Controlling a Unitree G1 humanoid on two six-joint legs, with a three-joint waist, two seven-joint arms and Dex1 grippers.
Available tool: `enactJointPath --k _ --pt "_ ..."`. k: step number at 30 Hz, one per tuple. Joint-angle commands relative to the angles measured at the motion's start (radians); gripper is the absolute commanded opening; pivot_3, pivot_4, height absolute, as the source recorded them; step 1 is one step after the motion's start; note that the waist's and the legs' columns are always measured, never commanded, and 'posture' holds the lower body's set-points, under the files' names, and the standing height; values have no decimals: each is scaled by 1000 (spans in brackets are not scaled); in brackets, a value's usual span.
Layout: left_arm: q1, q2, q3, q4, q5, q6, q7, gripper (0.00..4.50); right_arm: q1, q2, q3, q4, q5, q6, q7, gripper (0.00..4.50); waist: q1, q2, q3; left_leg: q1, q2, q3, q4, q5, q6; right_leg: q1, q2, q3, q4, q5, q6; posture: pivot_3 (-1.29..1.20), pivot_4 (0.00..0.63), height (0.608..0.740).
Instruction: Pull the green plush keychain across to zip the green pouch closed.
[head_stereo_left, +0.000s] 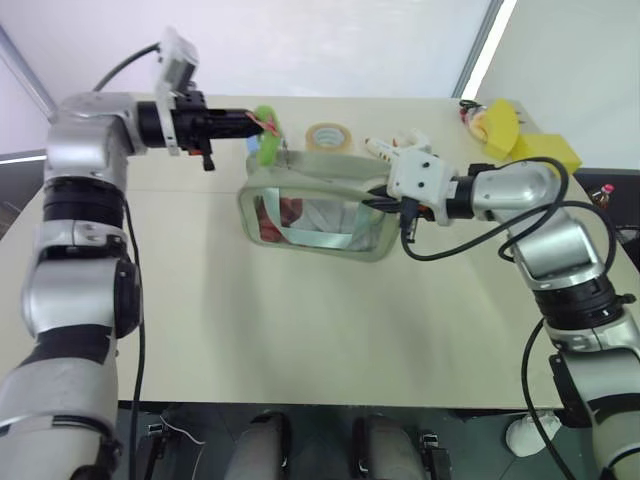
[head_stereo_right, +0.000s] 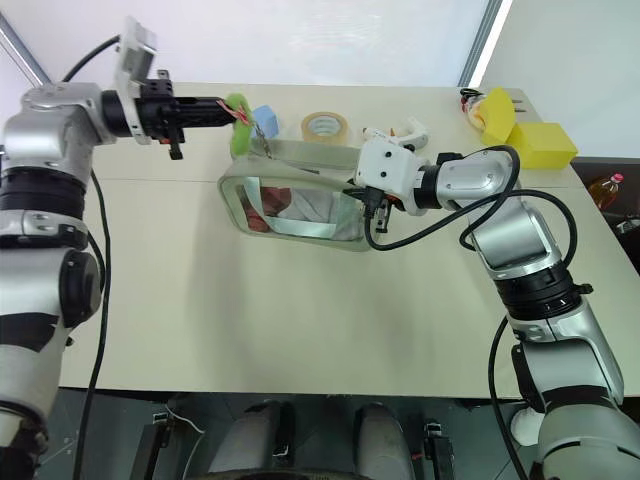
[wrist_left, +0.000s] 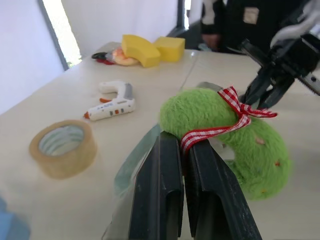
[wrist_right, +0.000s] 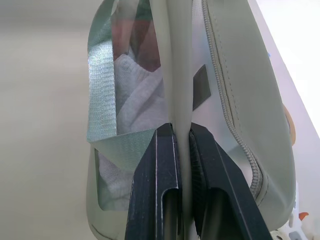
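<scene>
Left tool (wrist_left: 182, 165) clenched on the red-checked ribbon of the green plush keychain (wrist_left: 227, 137), up at the green pouch's (head_stereo_left: 315, 215) far left corner — right tool (wrist_right: 182, 175) pinching the pouch's right end, mid-desk (head_stereo_left: 300, 340), upright.

Right gripper (wrist_right: 182, 150) clamped on the pale edge of the green pouch (wrist_right: 240, 95) — zipper track beside the fingers, sage strap (wrist_right: 102, 100) looped across the clear window, white and red contents behind.
</scene>
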Motion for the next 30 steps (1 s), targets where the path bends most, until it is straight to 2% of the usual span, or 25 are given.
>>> enactJointPath --k 1,3,6,11,13,16,22,26,30 --pt "18 -3 -25 -57 29 -48 35 32 -21 8 -3 -9 -5 -7 -8 0 -2 0 0 0 0 0 0 0 0 0 0 0 0 0 0 0 150 740" --pt "28 -8 -36 -65 41 -67 49 32 -20 11 -6 -10 -9 -6 -8 0 -2 0 0 0 0 0 0 0 0 0 0 0 0 0 0 0 150 740" --pt "14 -14 -26 -51 38 -76 82 973 -21 13 -6 -8 -12 -6 -9 0 0 0 0 0 0 0 0 0 0 0 0 0 0 0 0 0 150 740" --pt "-17 18 -18 -49 41 -74 101 3586 -26 17 -6 2 -15 -10 -11 0 -1 0 0 0 0 0 0 0 0 0 0 0 0 0 0 0 150 740" --pt "-20 48 -14 -61 40 -71 86 4473 -28 19 -6 8 -15 -17 -10 0 -2 0 0 0 0 0 0 0 0 0 0 0 0 0 0 0 150 740" --pt "-5 96 -12 -99 39 -53 81 4473 -31 25 -4 16 -14 -28 -7 0 -2 0 0 0 0 0 0 0 0 0 0 0 0 0 0 0 150 740" --pt "124 209 -8 -303 -14 83 23 4473 -47 37 -1 44 -17 -47 -8 0 -2 0 0 0 0 0 -1 0 0 0 0 0 0 0 0 0 150 740" --pt "240 220 -14 -433 -33 129 37 4473 -54 42 1 56 -19 -55 -6 0 0 0 0 0 1 -1 0 0 0 0 0 1 0 0 0 0 150 740" --pt "309 200 -60 -434 59 7 122 4473 -62 44 5 67 -20 -61 0 0 2 0 0 0 1 -1 0 0 0 0 0 1 0 0 0 0 150 740"
